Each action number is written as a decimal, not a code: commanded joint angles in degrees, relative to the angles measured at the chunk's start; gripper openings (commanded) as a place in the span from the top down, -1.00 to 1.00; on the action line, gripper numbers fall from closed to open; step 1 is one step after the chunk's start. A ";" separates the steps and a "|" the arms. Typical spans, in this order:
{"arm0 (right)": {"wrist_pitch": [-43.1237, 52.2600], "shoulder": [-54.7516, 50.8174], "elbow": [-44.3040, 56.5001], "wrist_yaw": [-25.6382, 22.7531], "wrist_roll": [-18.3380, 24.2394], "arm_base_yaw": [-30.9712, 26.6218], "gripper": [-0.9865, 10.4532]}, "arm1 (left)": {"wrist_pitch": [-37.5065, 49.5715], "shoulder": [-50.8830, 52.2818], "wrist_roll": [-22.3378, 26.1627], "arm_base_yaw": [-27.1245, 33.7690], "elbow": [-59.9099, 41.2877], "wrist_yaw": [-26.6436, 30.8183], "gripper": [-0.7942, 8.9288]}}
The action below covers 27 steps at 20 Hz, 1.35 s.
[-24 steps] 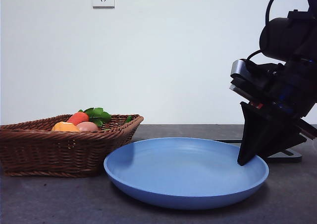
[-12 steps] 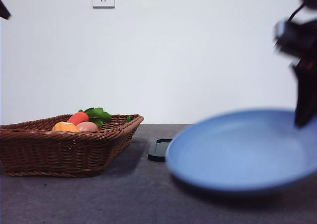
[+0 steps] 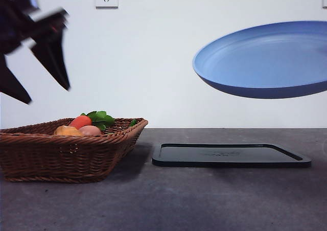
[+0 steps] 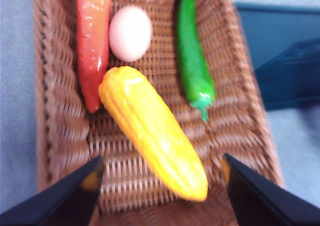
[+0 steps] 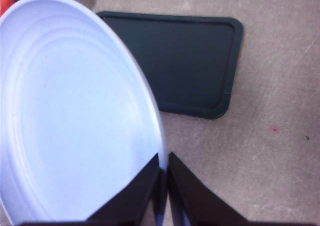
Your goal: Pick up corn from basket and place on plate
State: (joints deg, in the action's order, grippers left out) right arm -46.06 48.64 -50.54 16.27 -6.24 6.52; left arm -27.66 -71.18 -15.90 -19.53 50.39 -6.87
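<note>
While spread wide over corn (image 4: 152, 132) in basket (image 4: 52, 111), left fingers (image 4: 160, 196) grip nothing | right fingers (image 5: 163, 186) pinch plate (image 5: 75, 111) rim, aloft above tray (image 3: 230, 155) | risk: thin grip, could tilt, slip; corn round, could roll from pinch

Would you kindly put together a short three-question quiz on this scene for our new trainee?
1. True or false: the plate rests on the black tray.
2. Which gripper holds the plate: A left, B right?
3. Fill in: the corn lies in the ____.

Key: 1 false, it is held in the air above the tray. 2 B, the right gripper is shut on its rim. 3 basket, under the open left gripper.
</note>
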 commanded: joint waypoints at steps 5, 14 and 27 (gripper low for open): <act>0.52 0.26 -1.36 0.42 0.66 0.09 0.83 | -4.44 -17.68 -1.77 -3.45 10.32 5.07 0.06; 0.61 0.26 -1.36 1.81 1.14 0.09 0.83 | -4.33 -25.75 -3.48 -4.76 13.00 7.19 0.06; 0.61 0.39 -1.36 1.77 1.66 0.09 0.83 | -4.24 -22.62 -4.68 -5.99 13.07 7.15 0.42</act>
State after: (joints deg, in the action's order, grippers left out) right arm -46.09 48.69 -50.54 17.78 -4.73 6.52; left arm -32.42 -94.54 -20.34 -25.26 62.37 0.12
